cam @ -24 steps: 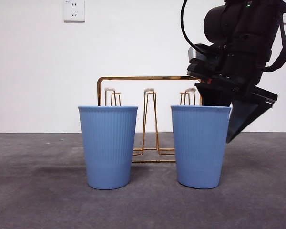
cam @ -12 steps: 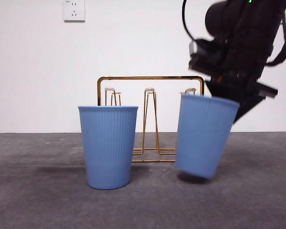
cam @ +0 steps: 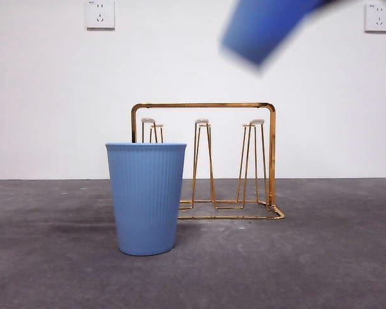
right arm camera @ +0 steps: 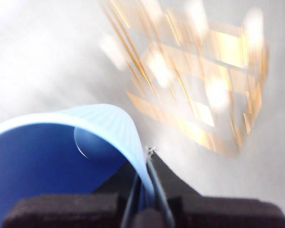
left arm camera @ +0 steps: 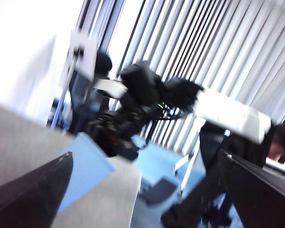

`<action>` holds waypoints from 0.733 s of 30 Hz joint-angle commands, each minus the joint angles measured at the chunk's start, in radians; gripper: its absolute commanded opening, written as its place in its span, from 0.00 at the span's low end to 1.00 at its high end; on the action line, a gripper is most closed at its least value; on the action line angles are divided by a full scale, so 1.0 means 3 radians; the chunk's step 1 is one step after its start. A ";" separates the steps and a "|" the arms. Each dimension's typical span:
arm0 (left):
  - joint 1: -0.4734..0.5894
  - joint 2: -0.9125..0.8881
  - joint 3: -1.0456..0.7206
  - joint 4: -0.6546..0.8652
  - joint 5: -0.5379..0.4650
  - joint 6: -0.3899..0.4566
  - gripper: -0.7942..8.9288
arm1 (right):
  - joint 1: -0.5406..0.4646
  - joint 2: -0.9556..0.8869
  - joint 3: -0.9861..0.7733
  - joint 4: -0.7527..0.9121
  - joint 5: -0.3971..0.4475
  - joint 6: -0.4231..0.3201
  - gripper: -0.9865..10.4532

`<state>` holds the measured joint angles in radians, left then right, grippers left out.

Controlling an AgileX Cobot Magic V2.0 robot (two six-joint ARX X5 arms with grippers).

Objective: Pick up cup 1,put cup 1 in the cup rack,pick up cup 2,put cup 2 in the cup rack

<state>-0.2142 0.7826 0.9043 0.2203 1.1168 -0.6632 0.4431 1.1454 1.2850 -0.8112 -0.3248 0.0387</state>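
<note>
A ribbed blue cup (cam: pixel 145 198) stands upright on the grey table, in front of the left end of the gold wire cup rack (cam: pixel 206 164). A second blue cup (cam: pixel 264 24) is high in the air above the rack's right side, tilted and blurred, cut by the picture's top edge. My right gripper (right arm camera: pixel 145 161) is shut on this cup's rim (right arm camera: pixel 61 152), one jaw inside and one outside; the blurred rack (right arm camera: pixel 194 85) lies beyond it. My left gripper (left arm camera: pixel 147 190) is open and empty, away from the work; its view shows the right arm (left arm camera: pixel 142 95) with the cup (left arm camera: pixel 85 168).
Two white wall sockets (cam: pixel 100 14) (cam: pixel 377 17) sit on the white wall behind the table. A person (left arm camera: pixel 275 142) and window blinds show in the left wrist view.
The right-hand cup was lifted off the table, tilted, and carried up to the picture's top edge. The dark arm has left the front view. The left-hand cup and the rack have not moved.
</note>
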 commanded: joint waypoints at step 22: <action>-0.1128 0.0965 0.0009 0.3084 -0.0575 -0.1869 0.73 | 0.0009 -0.0411 0.0975 0.0613 -0.1788 0.0526 0.08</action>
<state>-0.5453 1.0718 0.9043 1.1378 0.9504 -1.2453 0.4438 1.0245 1.5818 -0.6350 -0.8497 0.1825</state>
